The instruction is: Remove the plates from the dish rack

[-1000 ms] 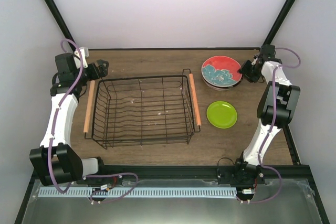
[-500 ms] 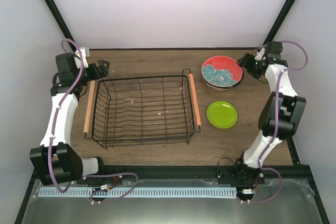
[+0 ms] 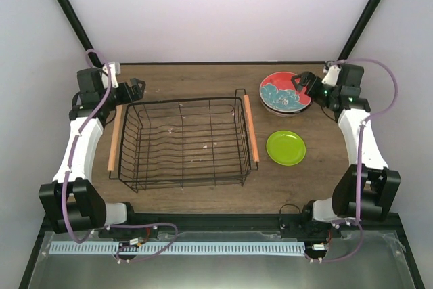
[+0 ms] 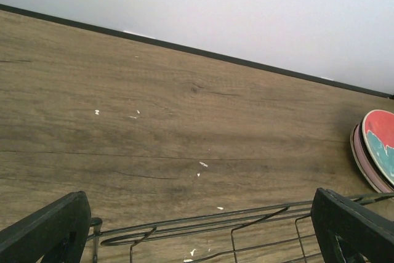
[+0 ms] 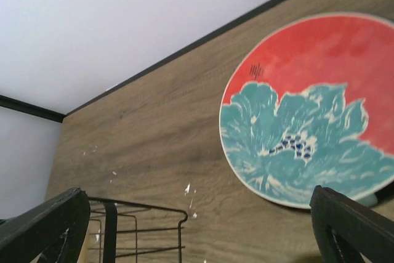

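Top view, rack: the dish rack point(image 3: 183, 141) stands on the left side of the table point(image 3: 203, 76) with no plate in it.
Top view, plates: a stack topped by the red plate point(image 3: 285, 91) lies at the rack's 2 o'clock. The lime plate point(image 3: 285, 147) lies alone at its 3 o'clock.
Top view, arms: the left gripper point(image 3: 133, 89) hovers at the rack's 10 o'clock corner. The right gripper point(image 3: 302, 84) is over the stack's 2 o'clock edge.
Left wrist: jaws wide apart and empty.
Right wrist: jaws wide apart and empty, with the red plate below.
Progress: unloading looks finished. I cannot count the stack.
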